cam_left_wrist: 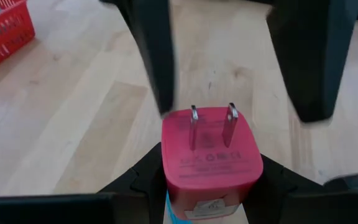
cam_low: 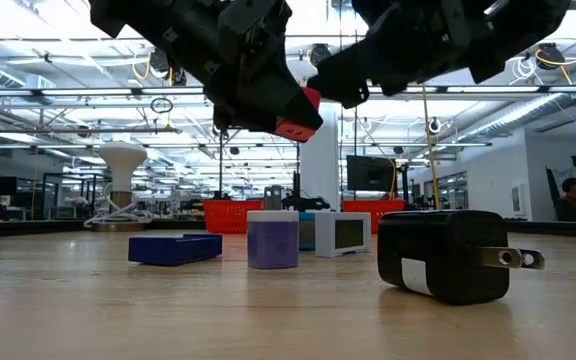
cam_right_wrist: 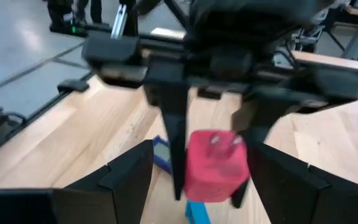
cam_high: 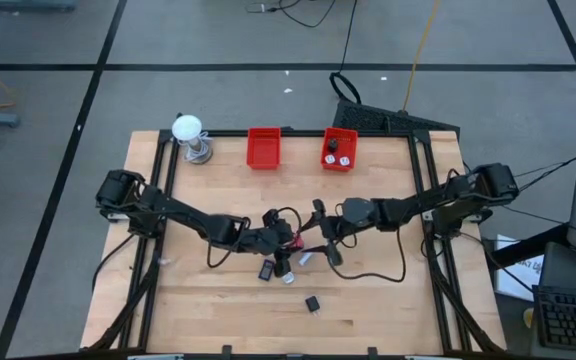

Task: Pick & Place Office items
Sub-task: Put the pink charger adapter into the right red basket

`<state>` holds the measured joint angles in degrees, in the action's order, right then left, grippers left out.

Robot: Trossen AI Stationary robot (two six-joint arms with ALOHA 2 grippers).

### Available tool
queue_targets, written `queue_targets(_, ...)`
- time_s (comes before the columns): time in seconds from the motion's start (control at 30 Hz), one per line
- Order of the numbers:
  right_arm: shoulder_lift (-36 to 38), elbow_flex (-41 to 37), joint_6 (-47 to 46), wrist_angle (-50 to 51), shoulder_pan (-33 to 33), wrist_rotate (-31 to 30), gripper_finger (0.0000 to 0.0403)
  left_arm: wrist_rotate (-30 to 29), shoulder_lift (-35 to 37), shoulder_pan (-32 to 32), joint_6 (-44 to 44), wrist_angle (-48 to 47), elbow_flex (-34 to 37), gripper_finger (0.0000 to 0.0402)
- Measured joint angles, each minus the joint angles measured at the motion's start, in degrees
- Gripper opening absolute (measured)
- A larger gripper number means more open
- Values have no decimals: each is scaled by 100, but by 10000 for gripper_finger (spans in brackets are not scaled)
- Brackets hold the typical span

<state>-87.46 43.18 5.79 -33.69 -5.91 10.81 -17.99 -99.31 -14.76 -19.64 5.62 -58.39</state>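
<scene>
I see the white ball on its stand [cam_high: 190,135] at the table's [cam_high: 208,320] far left, then two red bins [cam_high: 263,147] along the far edge; the right-hand bin [cam_high: 339,148] has small pieces in it. My left gripper [cam_left_wrist: 211,186] is over mid-table, its jaws clamped on a pink plug [cam_left_wrist: 210,160], prongs pointing away from the wrist. In the low view the plug [cam_low: 296,115] hangs clear above the wood. My right gripper [cam_right_wrist: 194,177] faces it from the other side, jaws spread wide to either side of the plug [cam_right_wrist: 215,165] and, as far as I can tell, not touching it. Under them on the table lie a dark blue flat piece [cam_low: 174,248], a pale purple block [cam_low: 272,240], a cyan piece [cam_low: 307,229] behind it and a white block [cam_low: 343,233]. Nearer the front edge a black plug [cam_low: 446,256] lies alone on its side, well apart from the rest.
</scene>
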Motion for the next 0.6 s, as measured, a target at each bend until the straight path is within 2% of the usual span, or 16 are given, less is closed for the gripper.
queue_targets(0.3, -33, 4, -163, -2, -6, 299, 245, 258, 2, -5, -152, 52, 0, 151)
queue_targets(0.6, -35, 4, -211, 12, -6, 294, 218, 274, 2, -17, -214, 85, 0, 151)
